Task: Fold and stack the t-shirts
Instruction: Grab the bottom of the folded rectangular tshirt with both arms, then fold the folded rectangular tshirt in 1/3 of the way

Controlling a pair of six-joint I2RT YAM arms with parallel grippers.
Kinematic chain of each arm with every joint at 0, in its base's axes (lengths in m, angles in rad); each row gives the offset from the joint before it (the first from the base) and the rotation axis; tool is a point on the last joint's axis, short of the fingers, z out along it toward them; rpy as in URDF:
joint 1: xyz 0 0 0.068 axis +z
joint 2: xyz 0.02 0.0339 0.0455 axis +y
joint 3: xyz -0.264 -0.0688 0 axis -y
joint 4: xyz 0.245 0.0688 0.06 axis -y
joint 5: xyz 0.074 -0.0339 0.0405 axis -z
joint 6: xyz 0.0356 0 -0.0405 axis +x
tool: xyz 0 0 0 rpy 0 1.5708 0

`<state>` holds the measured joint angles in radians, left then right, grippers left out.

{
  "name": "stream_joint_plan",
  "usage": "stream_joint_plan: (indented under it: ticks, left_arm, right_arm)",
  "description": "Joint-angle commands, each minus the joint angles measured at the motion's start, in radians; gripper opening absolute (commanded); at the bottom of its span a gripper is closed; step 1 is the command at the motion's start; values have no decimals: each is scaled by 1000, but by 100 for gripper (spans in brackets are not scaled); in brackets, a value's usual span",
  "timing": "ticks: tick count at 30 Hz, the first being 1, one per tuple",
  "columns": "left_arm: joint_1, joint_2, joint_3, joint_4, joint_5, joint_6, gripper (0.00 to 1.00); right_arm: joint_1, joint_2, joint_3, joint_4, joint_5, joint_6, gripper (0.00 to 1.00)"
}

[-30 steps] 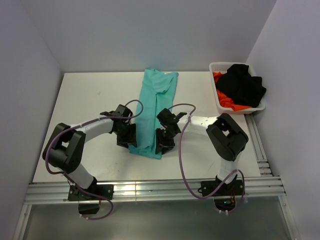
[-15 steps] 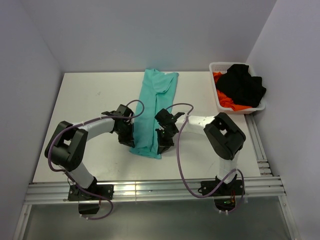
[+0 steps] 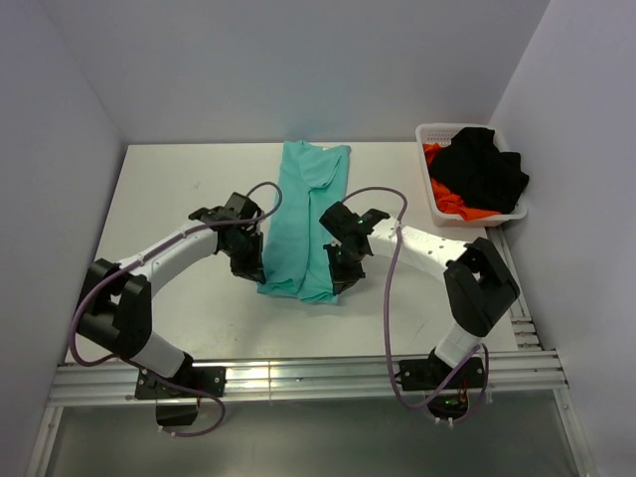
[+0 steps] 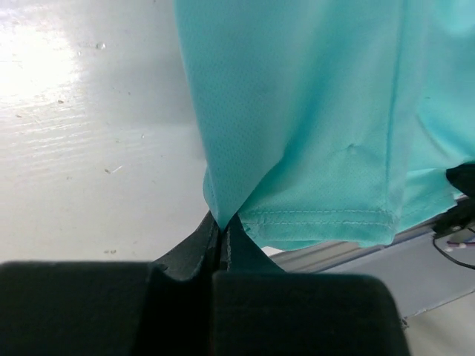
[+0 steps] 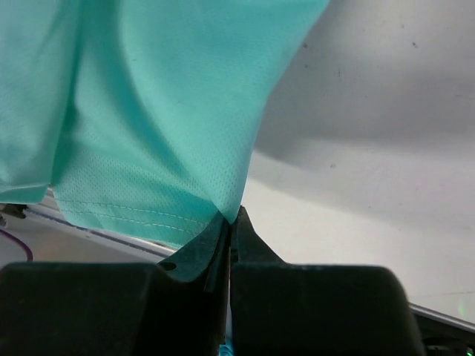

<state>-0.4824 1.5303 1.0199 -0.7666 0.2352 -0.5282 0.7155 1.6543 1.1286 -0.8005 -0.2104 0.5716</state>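
Observation:
A teal t-shirt (image 3: 306, 214), folded into a long strip, lies down the middle of the white table (image 3: 179, 189). My left gripper (image 3: 252, 270) is shut on the strip's near left corner, and the teal t-shirt (image 4: 312, 126) hangs from its closed jaws. My right gripper (image 3: 336, 278) is shut on the near right corner, where the teal t-shirt (image 5: 163, 119) is pinched at its hem. Both near corners are lifted off the table. More t-shirts, a black one (image 3: 482, 169) over an orange one (image 3: 449, 204), fill the basket.
A white basket (image 3: 434, 132) stands at the table's far right edge. Purple cables loop from both arms. The metal rail (image 3: 298, 378) runs along the near edge. White walls close in the back and both sides.
Both grippers closed on the near corners of the teal shirt and raised them, moving away from the near edge. The shirt's near end has bunched slightly wider.

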Motion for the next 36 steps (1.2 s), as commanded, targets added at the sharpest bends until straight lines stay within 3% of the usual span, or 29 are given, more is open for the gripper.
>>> stream_joint_plan:
  ticks: [1,10,24,36]
  left_arm:
    - [-1,-12,126,-106,-40,4,0]
    - [1,132,385,-154,-46,2,0]
    - [8,292,634,-215,-22,-3,0]
    - [120,436,792,-169,107,-93,0]
  right_arm:
    - [-7,-31,98,-140,51,-42,0]
    - [-54,47,290,-206,37,-72,0]
    - [-143,125,465,-256,20,-113,0]
    - [-231,324,770,-358,-3,-171,0]
